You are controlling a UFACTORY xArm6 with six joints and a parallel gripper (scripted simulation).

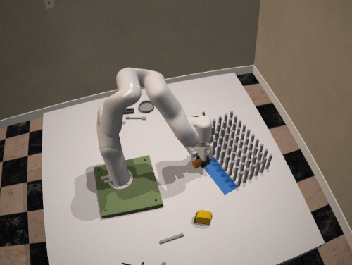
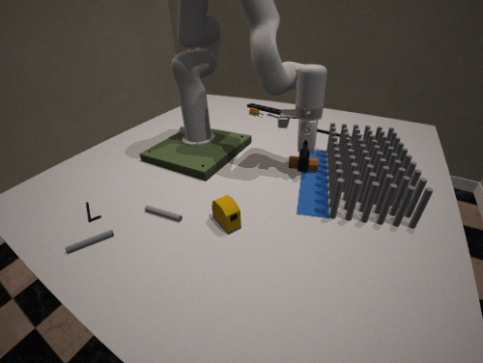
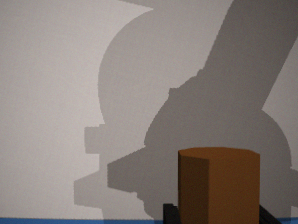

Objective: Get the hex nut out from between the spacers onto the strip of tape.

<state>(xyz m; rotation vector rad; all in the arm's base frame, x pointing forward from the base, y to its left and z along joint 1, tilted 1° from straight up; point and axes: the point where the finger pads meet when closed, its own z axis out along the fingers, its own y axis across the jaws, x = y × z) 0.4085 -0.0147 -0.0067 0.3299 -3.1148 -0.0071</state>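
Observation:
My gripper [image 1: 203, 161] is shut on the orange-brown handle of the hook pick [image 1: 198, 163] and holds it low over the table at the far end of the blue tape strip [image 1: 220, 175]. The handle also shows in the exterior view [image 2: 304, 163] and fills the lower right of the wrist view [image 3: 219, 185]. The grey spacers [image 1: 241, 148] stand upright in a dense grid right beside the strip [image 2: 314, 188]. The pick's shaft points into the spacers; its hook is hidden. The hex nut is hidden among the spacers.
The arm's green base plate [image 1: 128, 185] lies to the left. A yellow block [image 1: 203, 216] and a grey rod [image 1: 171, 238] lie near the front edge. A grey disc [image 1: 146, 106] and small tools [image 1: 135, 118] lie at the back.

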